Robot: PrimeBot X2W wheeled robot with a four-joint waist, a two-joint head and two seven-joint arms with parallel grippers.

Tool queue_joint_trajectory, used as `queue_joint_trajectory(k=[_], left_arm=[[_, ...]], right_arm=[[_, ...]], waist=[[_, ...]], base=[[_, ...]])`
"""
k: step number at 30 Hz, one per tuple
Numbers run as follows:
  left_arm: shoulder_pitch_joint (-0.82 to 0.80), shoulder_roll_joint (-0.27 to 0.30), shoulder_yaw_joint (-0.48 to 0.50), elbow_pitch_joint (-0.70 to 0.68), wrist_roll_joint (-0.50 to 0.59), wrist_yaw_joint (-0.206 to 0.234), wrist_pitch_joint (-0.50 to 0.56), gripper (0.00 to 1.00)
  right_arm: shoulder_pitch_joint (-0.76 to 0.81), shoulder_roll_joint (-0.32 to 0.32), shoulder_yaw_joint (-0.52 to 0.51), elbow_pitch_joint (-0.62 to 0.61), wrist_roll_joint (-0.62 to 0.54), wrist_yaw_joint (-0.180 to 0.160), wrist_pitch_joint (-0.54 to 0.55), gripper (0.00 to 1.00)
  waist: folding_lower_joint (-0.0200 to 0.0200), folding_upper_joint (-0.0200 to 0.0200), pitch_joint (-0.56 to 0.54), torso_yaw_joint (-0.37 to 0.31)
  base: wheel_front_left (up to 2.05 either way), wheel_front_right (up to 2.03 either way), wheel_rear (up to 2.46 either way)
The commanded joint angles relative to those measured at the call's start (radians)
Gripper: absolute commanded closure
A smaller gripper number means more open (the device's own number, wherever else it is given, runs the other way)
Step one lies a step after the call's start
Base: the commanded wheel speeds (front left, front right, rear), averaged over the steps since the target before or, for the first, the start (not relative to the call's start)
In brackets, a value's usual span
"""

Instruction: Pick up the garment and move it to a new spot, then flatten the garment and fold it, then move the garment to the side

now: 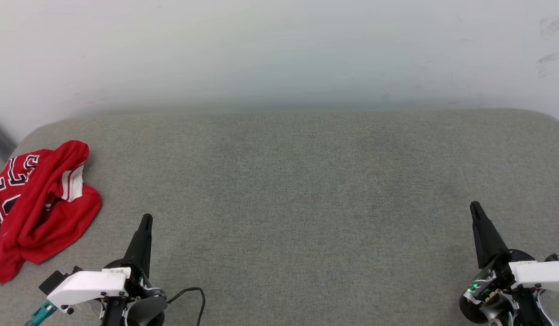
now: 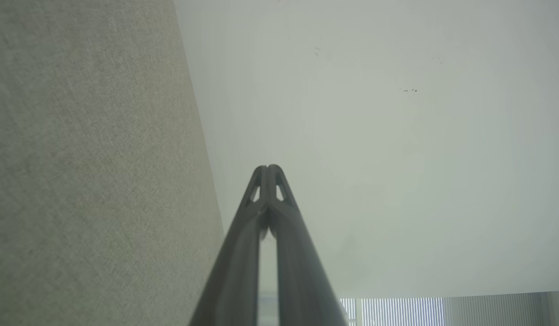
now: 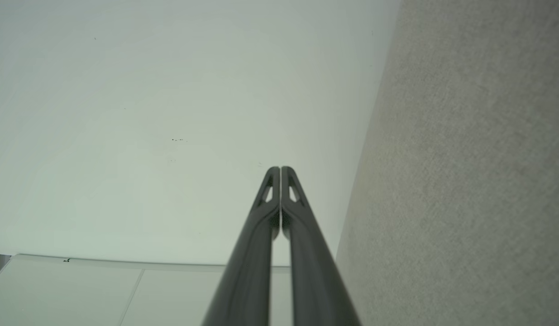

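Garment (image 1: 39,203): red jersey, crumpled in a heap at the far left edge of the grey surface (image 1: 284,181); white sleeve fabric with striped trim shows among the folds.
Heap long axis: near to far, leaning slightly rightward at the far end.
Writing: black, white-outlined block characters on the heap's left part, tilted and broken by folds; no whole word reads.
Left fingers (image 1: 145,222): closed tip to tip, empty, pointing away from the robot; the garment lies to their left, apart.
Wrist label (image 1: 118,271): print too small to read.
Right fingers (image 1: 475,208): closed, empty, well apart from the garment.
Nearer arm: left, judged best placed for the pick-up; its fingers would need to part first.
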Motion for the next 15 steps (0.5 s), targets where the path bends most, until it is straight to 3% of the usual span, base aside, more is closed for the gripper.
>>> queue_joint_trajectory(k=[1, 5, 6, 15], left_arm=[[-0.007, -0.001, 0.002, 0.0, 0.002, -0.004, 0.001, 1.0], [-0.007, -0.001, 0.002, 0.0, 0.002, -0.004, 0.001, 1.0], [0.0, 0.0, 0.0, 0.0, 0.0, 0.0, 0.0, 0.0], [0.03, -0.002, -0.017, 0.004, 0.025, 0.001, -0.034, 0.0]], right_arm=[[-0.01, 0.003, 0.001, 0.001, -0.005, 0.0, 0.001, 1.0], [-0.01, 0.003, 0.001, 0.001, -0.005, 0.0, 0.001, 1.0], [0.0, 0.0, 0.0, 0.0, 0.0, 0.0, 0.0, 0.0], [0.035, 0.001, 0.017, 0.0, -0.012, 0.0, -0.034, 0.0]], waist=[[0.0, 0.0, 0.0, 0.0], [0.0, 0.0, 0.0, 0.0], [0.0, 0.0, 0.0, 0.0], [0.0, 0.0, 0.0, -0.001]], base=[[0.0, 0.0, 0.0], [0.0, 0.0, 0.0], [0.0, 0.0, 0.0], [0.0, 0.0, 0.0]])
